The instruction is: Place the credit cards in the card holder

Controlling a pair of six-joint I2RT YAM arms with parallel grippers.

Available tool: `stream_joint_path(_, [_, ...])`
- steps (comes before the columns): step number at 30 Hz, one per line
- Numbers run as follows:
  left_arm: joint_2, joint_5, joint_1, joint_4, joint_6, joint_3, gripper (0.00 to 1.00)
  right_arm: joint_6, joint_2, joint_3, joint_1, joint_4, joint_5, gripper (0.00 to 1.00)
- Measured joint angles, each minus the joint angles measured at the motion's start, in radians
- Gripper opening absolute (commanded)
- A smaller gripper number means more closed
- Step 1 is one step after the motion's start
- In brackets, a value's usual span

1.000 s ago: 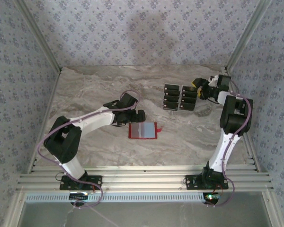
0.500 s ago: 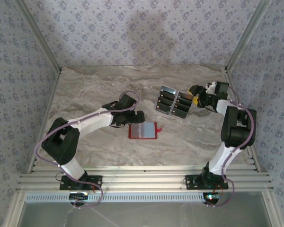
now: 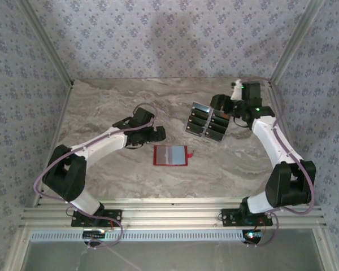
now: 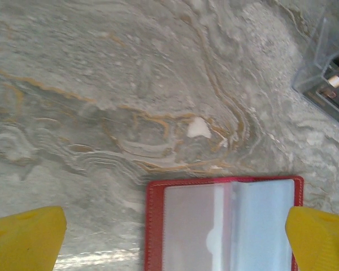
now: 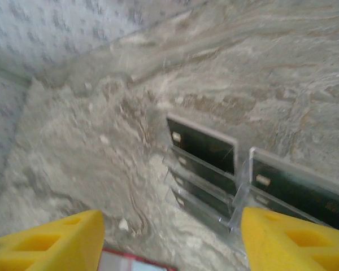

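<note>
We recorded: card holder (image 3: pixel 170 155) lying open on table (image 3: pixel 101 107); credit cards (image 3: pixel 208 121) far right of it; left tool (image 3: pixel 157 134) and right tool (image 3: pixel 220 104) both stood wide apart, empty.

We see a bench (image 3: pixel 101 107) of grey-beige marbled stone, its rusty veins spreading beneath and ahead of the left hand (image 4: pixel 175 237). Just ahead of the right hand (image 5: pixel 169 243) stand two clear plastic racks (image 5: pixel 235 203), side by side and stepped in tiers; we cannot tell whether they touch that hand. A corner of one rack shows ahead and to the right of the left hand. Beyond the hands and to either side rise walls (image 3: pixel 158 39) papered in a pale blue flower pattern, with aluminium posts (image 3: pixel 45 48) in the corners.
</note>
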Motion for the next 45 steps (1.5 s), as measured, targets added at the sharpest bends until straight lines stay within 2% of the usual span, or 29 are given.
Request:
stream_joint_path(8, [-0.052, 0.0, 0.072, -0.022, 0.015, -0.028, 1.0, -0.258, 0.135, 0.11, 0.197, -0.239, 0.282, 0.42])
stream_joint_path(14, [-0.053, 0.0, 0.079, -0.028, 0.019, -0.036, 1.0, -0.385, 0.266, 0.162, 0.264, -0.359, 0.45, 0.38])
stream_joint_path(26, [-0.053, 0.005, 0.079, -0.027, 0.022, -0.041, 1.0, -0.479, 0.362, 0.231, 0.251, -0.462, 0.532, 0.33])
stream_joint_path(45, [-0.053, 0.012, 0.079, -0.024, 0.022, -0.051, 1.0, -0.497, 0.439, 0.246, 0.238, -0.483, 0.573, 0.31])
